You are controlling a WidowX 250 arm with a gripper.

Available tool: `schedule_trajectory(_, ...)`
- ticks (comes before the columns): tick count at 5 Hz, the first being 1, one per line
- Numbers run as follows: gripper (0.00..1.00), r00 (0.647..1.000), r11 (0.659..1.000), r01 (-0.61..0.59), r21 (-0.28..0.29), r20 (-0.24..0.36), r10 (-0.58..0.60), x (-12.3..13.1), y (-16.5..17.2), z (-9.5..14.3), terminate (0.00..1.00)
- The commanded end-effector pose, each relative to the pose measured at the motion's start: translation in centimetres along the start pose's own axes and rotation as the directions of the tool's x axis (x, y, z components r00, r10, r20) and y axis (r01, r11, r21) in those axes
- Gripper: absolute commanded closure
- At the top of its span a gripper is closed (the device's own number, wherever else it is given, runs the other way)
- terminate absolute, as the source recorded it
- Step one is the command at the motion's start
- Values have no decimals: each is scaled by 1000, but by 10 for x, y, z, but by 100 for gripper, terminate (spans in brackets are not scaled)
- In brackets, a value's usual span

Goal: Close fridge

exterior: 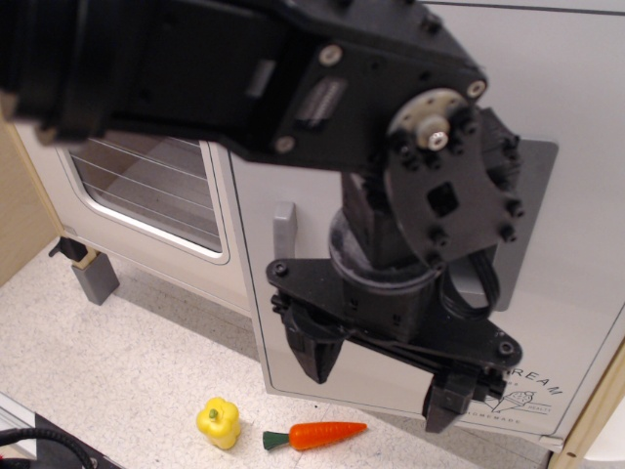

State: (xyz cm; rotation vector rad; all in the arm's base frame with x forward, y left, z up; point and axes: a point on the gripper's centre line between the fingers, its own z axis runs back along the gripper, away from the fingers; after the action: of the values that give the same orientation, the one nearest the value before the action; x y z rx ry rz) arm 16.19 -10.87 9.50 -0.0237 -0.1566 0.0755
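Observation:
The fridge door (576,117) is a large white panel filling the right half of the view. It has a vertical grey handle (283,230), a grey recessed dispenser panel (535,181) and a partly hidden "ICE CREAM" print (537,383). My gripper (379,383) hangs in front of the door's lower middle, its two black fingers wide apart with nothing between them. The arm hides much of the door's centre. I cannot tell whether the fingers touch the door or whether the door is fully flush.
The windowed oven door (146,186) is to the left of the fridge. A yellow toy pepper (218,422) and an orange carrot (317,434) lie on the speckled counter (117,371) below the door. A grey block (95,277) stands at left. Wooden panels flank both sides.

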Motion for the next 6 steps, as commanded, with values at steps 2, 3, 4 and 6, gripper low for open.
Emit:
schedule_trajectory(2, 0, 995, 1000, 1, 26, 102, -3, 13, 12, 19, 0)
schedule_trajectory(3, 0, 990, 999, -31, 22, 138, 28, 24, 27, 37, 0)
schedule_trajectory(4, 0, 987, 998, -54, 37, 151, 48, 36, 42, 45, 0)
schedule_trajectory(6, 0, 979, 988, -146, 38, 151, 139, 59, 47, 16, 0)
